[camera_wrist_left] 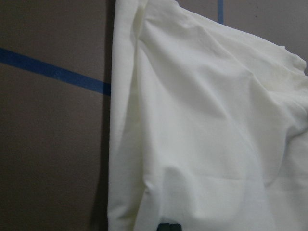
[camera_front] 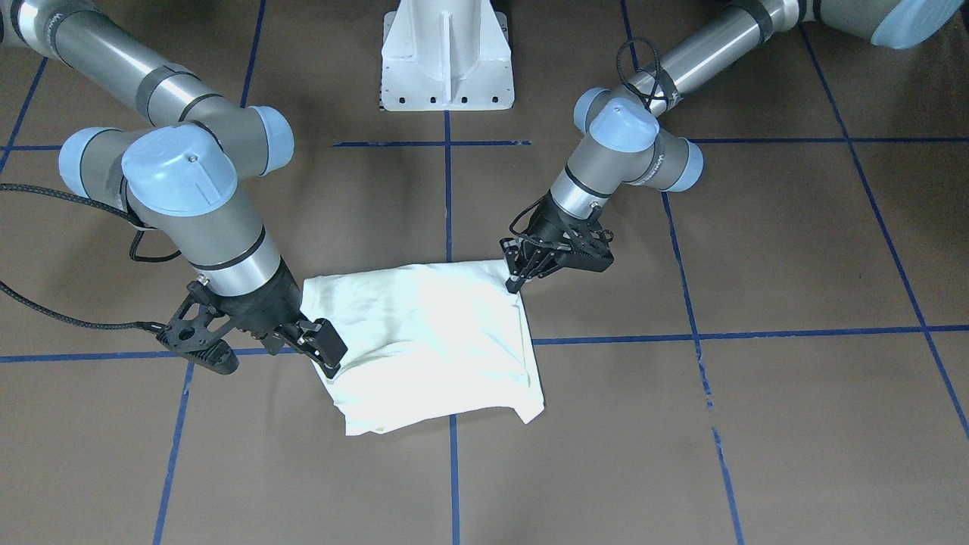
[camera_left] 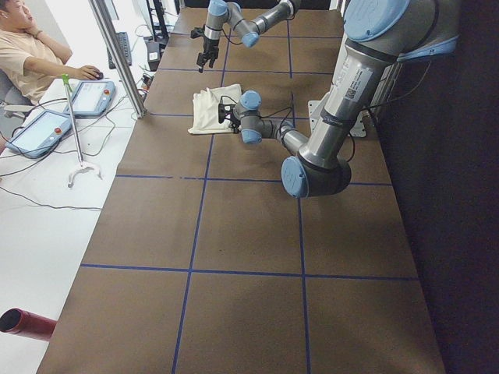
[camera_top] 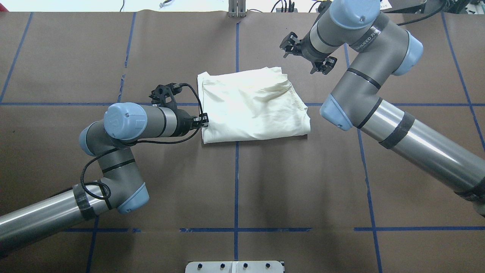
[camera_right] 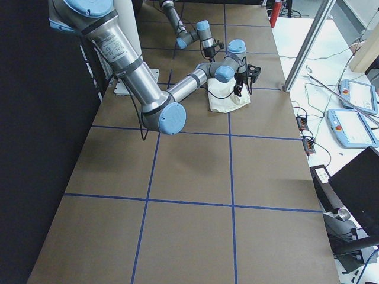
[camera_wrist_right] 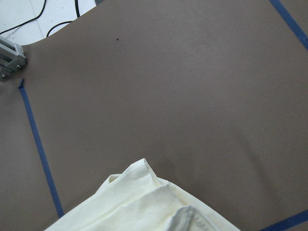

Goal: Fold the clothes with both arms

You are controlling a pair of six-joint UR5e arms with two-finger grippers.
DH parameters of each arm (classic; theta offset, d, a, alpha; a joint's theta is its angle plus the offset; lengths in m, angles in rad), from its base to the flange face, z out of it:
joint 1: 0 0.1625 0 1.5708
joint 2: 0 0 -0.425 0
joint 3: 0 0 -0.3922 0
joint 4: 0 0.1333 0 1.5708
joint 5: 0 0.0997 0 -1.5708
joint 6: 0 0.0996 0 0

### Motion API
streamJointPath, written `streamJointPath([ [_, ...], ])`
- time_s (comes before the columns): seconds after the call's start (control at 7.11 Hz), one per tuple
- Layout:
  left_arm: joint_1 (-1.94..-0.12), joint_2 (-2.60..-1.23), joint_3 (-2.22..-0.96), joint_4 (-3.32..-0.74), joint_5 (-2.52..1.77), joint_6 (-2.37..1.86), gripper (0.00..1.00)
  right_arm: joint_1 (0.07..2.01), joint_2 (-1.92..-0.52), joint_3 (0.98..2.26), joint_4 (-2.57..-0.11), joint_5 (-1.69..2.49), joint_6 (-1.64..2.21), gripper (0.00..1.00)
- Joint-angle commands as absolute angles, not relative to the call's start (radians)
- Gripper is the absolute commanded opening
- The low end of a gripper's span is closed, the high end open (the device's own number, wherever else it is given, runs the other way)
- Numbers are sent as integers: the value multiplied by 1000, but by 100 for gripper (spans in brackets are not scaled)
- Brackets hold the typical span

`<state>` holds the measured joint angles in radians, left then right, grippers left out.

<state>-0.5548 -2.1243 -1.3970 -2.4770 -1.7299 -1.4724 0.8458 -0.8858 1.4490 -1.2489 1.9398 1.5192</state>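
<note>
cream T-shirt (camera_top: 252, 106) folded into a rumpled rectangle, flat mid-table, left arm (camera_top: 125, 121) and right arm (camera_top: 363, 83) at opposite sides

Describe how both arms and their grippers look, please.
The left arm and right arm: silver-grey tubes, light-blue joint caps, black bands, black cables. The left gripper and right gripper: black two-finger linkages. Pale lettering on the wrist housings.
</note>
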Motion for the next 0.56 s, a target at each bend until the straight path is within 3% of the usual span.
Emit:
streamJointPath([
  [0.0,-574,-2115,-1399,-2473,-1733,-1459,0,845,-899,1456,-1249,1942,1519,100],
  [0.42,-676,-1938,-1541,-2459,-1837,-1367,0,912,-1058,1573,-1258,2004,1354,100],
])
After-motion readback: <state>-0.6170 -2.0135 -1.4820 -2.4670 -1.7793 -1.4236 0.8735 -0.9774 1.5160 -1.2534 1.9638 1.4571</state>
